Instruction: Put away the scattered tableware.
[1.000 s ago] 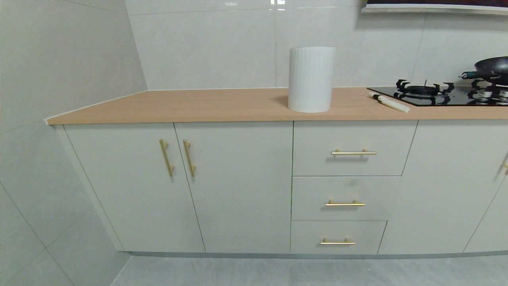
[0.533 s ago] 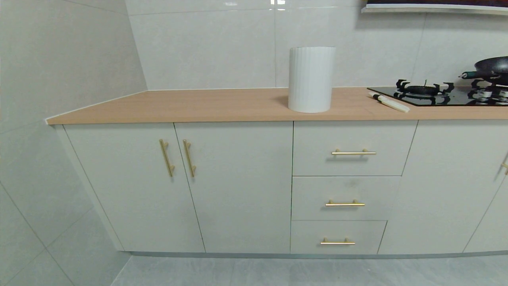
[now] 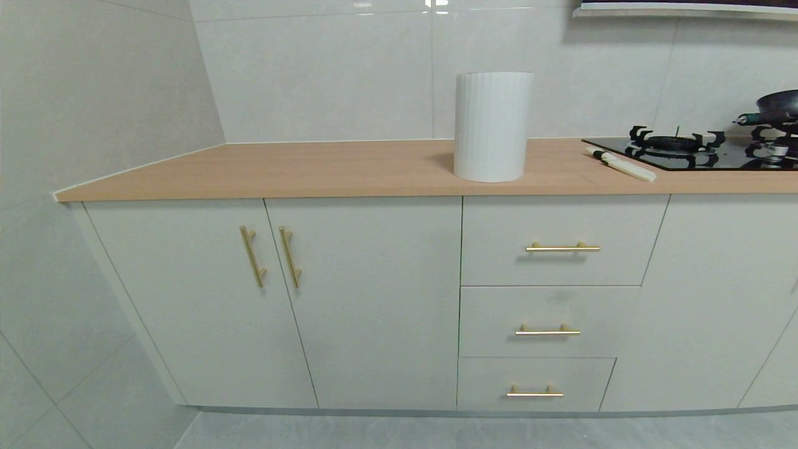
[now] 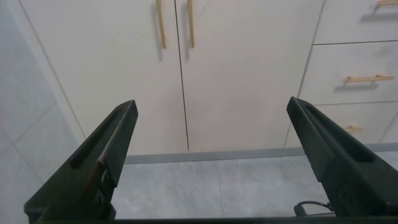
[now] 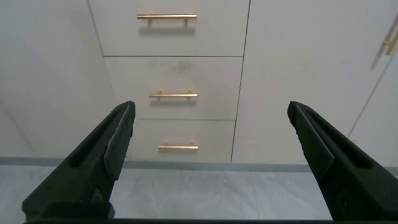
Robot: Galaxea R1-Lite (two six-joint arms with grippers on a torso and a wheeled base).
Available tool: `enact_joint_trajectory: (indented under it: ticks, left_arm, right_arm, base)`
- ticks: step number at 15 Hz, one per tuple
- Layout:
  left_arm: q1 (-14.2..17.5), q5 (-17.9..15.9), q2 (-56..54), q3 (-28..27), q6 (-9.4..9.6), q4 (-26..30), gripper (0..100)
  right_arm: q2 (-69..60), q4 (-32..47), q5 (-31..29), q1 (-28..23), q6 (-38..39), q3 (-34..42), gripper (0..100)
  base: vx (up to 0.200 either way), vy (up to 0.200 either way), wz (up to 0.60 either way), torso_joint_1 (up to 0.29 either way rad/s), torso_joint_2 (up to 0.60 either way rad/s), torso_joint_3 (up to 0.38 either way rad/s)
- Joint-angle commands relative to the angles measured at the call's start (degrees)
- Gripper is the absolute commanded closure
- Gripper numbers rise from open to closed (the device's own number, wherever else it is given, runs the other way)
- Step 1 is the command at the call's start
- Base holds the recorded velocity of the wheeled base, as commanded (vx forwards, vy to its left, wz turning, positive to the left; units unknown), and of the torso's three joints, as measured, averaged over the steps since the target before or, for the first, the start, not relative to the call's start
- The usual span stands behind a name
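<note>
A tall white ribbed holder [image 3: 492, 126] stands on the wooden countertop [image 3: 312, 169]. To its right a cream-handled utensil [image 3: 620, 163] lies on the counter at the edge of the black hob [image 3: 692, 156]. My left gripper [image 4: 211, 124] hangs low and open, facing the double cabinet doors [image 4: 180, 68], nothing between its fingers. My right gripper [image 5: 211, 124] is open too, held low in front of the stack of drawers [image 5: 174, 81], with nothing in it.
A dark pan [image 3: 779, 103] sits on the far right burner. Three drawers with gold handles [image 3: 561, 247] lie below the holder, double doors [image 3: 274, 255] to their left. A tiled wall closes off the left side. Grey floor [image 3: 436, 433] runs along the cabinet base.
The whole head view has shifted: the cabinets look slightly larger and lower, so the camera has moved closer. The things on the counter have not moved.
</note>
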Motion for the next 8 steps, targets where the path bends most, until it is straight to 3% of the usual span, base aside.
enact_joint_trajectory:
  ticks: [1,8]
  left_arm:
    - [0.01,-0.04,0.05,0.01,0.02,0.03,0]
    - [0.01,-0.04,0.05,0.01,0.02,0.03,0]
  right_arm:
    - [0.13,0.04,0.00,0.02,-0.02,0.00,0]
    - [0.13,0.04,0.09,0.02,-0.10,0.00,0]
  base:
    - [0.200,0.000,0.00,-0.007,0.01,0.007]
    - [0.200,0.000,0.00,0.003,0.00,0.003]
